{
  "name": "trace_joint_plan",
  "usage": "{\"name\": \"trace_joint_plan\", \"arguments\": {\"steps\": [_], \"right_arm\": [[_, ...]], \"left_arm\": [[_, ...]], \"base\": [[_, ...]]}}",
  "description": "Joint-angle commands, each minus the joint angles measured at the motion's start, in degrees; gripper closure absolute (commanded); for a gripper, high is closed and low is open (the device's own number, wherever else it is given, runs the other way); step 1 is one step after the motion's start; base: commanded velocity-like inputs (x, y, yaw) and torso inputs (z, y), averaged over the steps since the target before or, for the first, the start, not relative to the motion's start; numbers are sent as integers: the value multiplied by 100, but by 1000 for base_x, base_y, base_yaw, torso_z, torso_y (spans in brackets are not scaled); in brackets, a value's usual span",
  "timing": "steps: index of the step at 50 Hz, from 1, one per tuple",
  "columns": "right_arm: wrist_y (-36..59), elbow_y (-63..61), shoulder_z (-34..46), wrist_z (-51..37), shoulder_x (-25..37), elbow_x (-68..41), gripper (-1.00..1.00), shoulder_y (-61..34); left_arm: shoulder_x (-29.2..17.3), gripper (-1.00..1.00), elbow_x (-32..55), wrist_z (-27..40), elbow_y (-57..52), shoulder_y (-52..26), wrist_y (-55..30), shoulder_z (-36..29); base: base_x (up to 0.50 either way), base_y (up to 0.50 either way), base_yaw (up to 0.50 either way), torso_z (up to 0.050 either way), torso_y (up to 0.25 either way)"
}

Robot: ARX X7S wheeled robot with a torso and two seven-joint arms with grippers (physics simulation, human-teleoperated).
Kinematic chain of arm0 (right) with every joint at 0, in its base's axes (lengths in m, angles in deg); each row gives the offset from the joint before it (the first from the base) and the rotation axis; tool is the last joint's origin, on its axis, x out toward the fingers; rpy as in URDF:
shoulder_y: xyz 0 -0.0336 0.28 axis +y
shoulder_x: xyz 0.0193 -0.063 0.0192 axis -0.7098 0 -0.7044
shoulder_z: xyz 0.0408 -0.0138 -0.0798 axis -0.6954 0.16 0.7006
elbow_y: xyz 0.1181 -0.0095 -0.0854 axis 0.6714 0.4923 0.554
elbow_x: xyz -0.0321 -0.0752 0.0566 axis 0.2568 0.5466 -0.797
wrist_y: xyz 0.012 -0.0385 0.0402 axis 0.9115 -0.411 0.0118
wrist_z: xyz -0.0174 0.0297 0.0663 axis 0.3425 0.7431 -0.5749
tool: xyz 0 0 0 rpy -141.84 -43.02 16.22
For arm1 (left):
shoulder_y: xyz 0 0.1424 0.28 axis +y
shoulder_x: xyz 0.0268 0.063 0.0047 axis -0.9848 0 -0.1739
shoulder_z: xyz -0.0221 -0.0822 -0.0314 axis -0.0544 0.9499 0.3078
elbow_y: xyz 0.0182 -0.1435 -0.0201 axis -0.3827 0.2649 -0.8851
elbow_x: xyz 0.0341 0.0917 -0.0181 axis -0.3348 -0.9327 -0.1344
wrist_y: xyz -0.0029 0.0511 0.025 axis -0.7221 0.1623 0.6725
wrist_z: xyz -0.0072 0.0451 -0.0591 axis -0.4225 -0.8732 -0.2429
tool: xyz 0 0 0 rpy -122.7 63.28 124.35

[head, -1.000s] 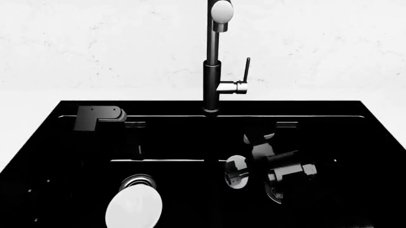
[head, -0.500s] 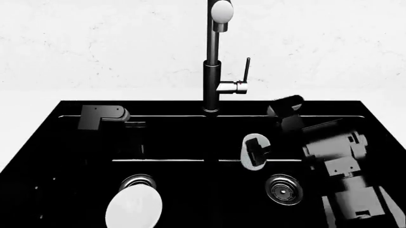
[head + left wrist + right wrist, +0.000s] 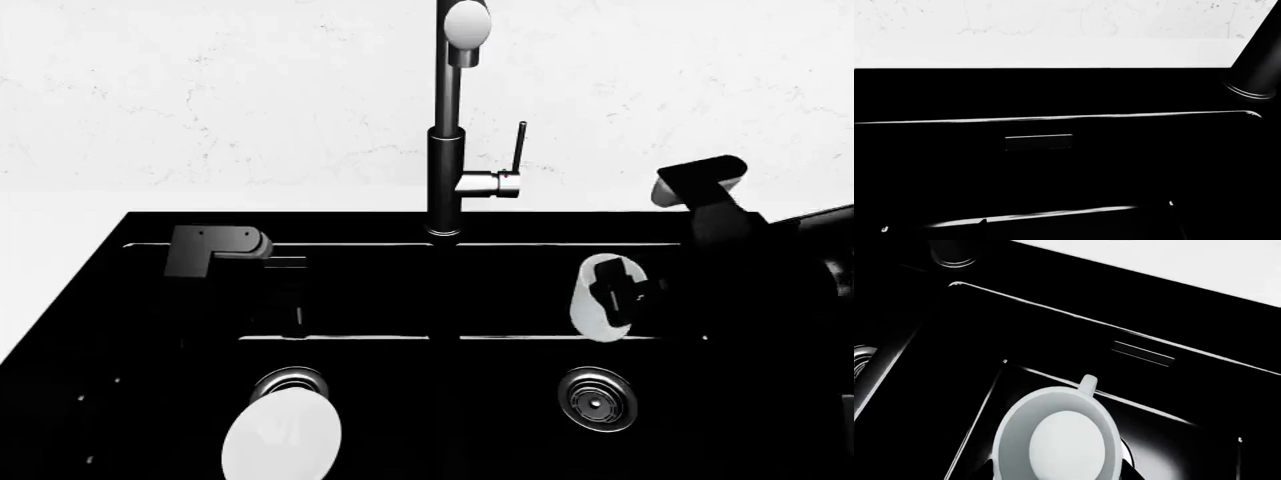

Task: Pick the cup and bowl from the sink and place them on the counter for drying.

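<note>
The white bowl [image 3: 280, 436] lies in the left basin of the black sink [image 3: 334, 226], partly over the left drain [image 3: 288, 379]. My right gripper [image 3: 619, 291] is shut on the white cup [image 3: 595, 298] and holds it tilted above the right basin, near its back right. In the right wrist view the cup [image 3: 1061, 440] shows its open mouth between dark fingers. My left gripper [image 3: 278, 295] hangs over the back of the left basin, dark against the sink; its jaws do not show. The white counter [image 3: 54, 240] surrounds the sink.
The tall dark faucet [image 3: 447, 170] with a white head [image 3: 466, 22] and a side lever [image 3: 515, 160] stands behind the divider. The right drain [image 3: 597, 398] lies below the cup. The left wrist view shows the back wall's overflow slot [image 3: 1038, 142] and the counter [image 3: 1054, 50].
My right gripper has risen and moved right and back with the cup, uncovering the right drain. The left arm shifted only slightly. The bowl has not moved.
</note>
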Motion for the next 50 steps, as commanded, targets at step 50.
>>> {"name": "trace_joint_plan", "arguments": {"steps": [50], "right_arm": [[-1377, 3884, 1806, -3729, 1720, -2366, 100, -3499]], "left_arm": [[-61, -100, 58, 97, -143, 249, 92, -20]], "base": [[0, 0, 0, 0, 0]]}}
